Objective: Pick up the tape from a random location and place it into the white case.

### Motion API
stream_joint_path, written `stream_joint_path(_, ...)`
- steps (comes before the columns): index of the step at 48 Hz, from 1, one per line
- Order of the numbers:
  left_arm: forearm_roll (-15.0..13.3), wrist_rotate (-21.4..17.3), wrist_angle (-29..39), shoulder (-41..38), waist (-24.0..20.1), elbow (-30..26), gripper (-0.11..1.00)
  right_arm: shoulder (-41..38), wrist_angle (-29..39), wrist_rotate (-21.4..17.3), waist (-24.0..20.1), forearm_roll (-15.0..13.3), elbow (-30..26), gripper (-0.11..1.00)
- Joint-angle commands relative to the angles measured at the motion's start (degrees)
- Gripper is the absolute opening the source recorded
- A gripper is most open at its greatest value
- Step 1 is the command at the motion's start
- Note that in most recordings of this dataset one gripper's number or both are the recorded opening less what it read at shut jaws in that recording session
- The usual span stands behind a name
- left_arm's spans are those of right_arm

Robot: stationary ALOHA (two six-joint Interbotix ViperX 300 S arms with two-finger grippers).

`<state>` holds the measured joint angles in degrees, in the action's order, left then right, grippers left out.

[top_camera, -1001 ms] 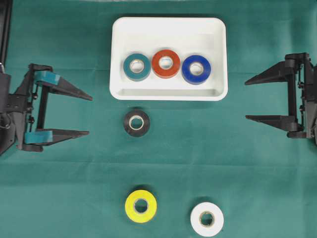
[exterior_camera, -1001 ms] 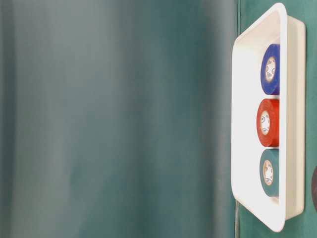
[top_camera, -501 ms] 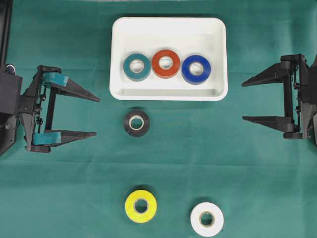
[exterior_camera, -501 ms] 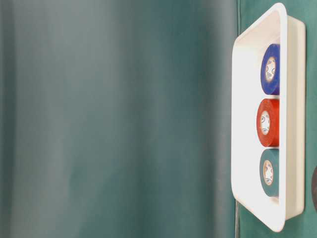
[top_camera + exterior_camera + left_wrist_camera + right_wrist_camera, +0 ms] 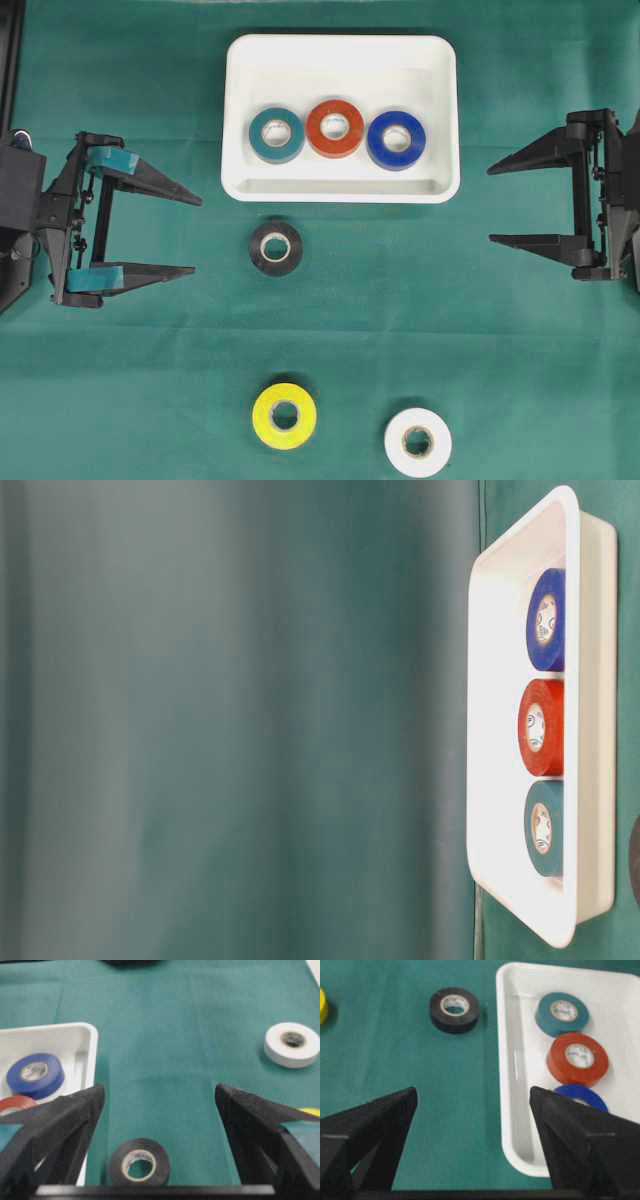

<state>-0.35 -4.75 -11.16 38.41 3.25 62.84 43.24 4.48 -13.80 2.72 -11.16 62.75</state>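
The white case (image 5: 340, 62) lies at the top middle and holds a teal tape (image 5: 277, 134), a red tape (image 5: 335, 128) and a blue tape (image 5: 396, 139). A black tape (image 5: 275, 248) lies flat on the cloth just below the case. A yellow tape (image 5: 284, 416) and a white tape (image 5: 418, 442) sit near the bottom edge. My left gripper (image 5: 196, 235) is open and empty at the left, level with the black tape (image 5: 140, 1162) and apart from it. At the right, my right gripper (image 5: 490, 205) is open and empty beside the case (image 5: 506, 1085).
Green cloth (image 5: 450, 330) covers the whole table. The table-level view shows the case (image 5: 500, 730) with its three rolls and a green backdrop. Both arm bodies stay at the far left and right edges.
The left gripper moved a little to the right and slightly down, and the right gripper edged left, then both held still. The tapes and the case have not moved.
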Motion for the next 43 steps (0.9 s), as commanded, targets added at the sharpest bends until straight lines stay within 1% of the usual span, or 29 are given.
stream_joint_path(1,-0.09,0.09,-0.18,0.09,0.18,-1.41,0.99,-0.18,-0.44,0.09,0.00,0.18,-0.88,0.87)
stream_joint_path(43,-0.09,0.09,-0.18,0.09,0.18,-1.23,0.99,-1.14,-0.44,0.09,0.00,0.18,-0.88,0.87)
